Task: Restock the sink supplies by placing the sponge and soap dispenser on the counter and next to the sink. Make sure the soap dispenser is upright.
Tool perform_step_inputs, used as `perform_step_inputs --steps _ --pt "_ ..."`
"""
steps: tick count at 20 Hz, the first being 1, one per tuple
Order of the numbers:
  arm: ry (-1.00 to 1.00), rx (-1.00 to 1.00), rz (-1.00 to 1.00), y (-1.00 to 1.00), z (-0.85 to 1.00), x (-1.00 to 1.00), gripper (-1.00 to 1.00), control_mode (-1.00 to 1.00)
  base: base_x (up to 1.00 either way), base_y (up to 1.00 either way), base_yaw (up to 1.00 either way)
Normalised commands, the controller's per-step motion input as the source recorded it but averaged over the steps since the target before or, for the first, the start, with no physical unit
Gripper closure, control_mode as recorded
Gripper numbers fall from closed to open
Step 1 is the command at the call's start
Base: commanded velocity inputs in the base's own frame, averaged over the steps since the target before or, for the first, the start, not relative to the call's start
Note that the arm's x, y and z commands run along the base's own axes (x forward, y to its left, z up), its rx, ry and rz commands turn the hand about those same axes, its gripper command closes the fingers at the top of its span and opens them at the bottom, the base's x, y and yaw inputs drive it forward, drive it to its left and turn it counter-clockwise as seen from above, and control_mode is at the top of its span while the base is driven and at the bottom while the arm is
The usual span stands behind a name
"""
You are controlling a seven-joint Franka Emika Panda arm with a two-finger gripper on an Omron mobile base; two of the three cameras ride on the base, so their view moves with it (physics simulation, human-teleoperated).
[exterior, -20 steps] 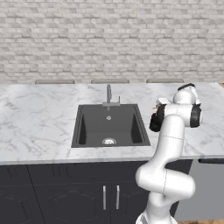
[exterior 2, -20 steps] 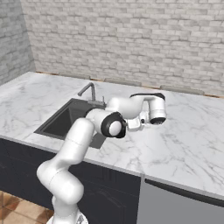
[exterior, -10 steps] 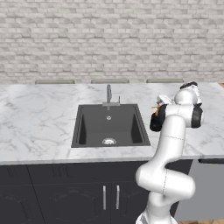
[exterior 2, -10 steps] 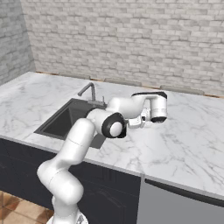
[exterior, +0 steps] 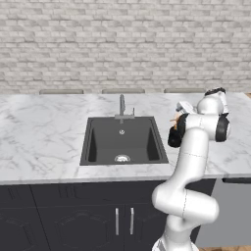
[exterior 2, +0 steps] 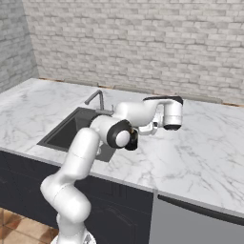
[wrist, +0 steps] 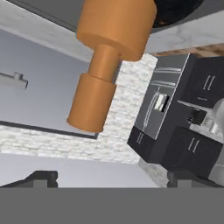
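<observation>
In the left base view the white arm rises from the lower right and bends over the counter (exterior: 44,127), a white-grey veined marble slab above dark cabinets. The sink (exterior: 122,139), a dark grey basin with a round drain, is set into the slab, with a slim faucet (exterior: 122,105) at its far edge. Just right of the basin, on the marble, stands the soap dispenser (exterior: 174,135): its black body peeks out from behind the arm's elbow joint, a trace of orange at its top. The hand sits above and right of it; the fingers are hidden here

From the right base view the arm comes up from the lower left and folds back on itself, the hand (exterior 2: 157,126) tucked low behind the forearm. The soap dispenser (exterior 2: 133,139) is a dark shape on the counter (exterior 2: 200,152) right beside the sink (exterior 2: 71,131), mostly covered by the elbow joint. Whether it stands fully upright I cannot tell from here

In the hand view the orange pump nozzle (wrist: 107,61) of the dispenser looms large between and beyond the two dark fingertips (wrist: 39,178), which stand wide apart at the bottom edge. The gripper (wrist: 111,181) is released; neither finger touches the pump. A bit of the black bottle shows at the top edge, and the picture is rolled
</observation>
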Motion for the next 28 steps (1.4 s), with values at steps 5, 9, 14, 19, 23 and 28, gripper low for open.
perform_step_inputs --steps 5,9,14,19,23,28 --pt "-0.27 -0.13 -0.05 0.43 0.27 -0.90 -1.00 -1.00 0.00 0.00 0.00" --pt "-0.36 -0.23 -0.07 0.67 0.42 -1.00 -1.00 -1.00 0.00 0.00 0.00" --pt "-0.32 -0.26 -0.08 0.53 0.49 -0.96 -1.00 -1.00 0.00 0.00 0.00" --pt "-0.33 -0.32 -0.05 0.31 0.27 -0.95 -1.00 -1.00 0.00 0.00 0.00" --pt "-0.26 -0.33 0.00 0.18 -0.01 -0.71 -1.00 -1.00 0.00 0.00 0.00" --pt "-0.10 -0.31 0.02 0.26 -0.23 -0.21 -1.00 -1.00 0.00 0.00 0.00"
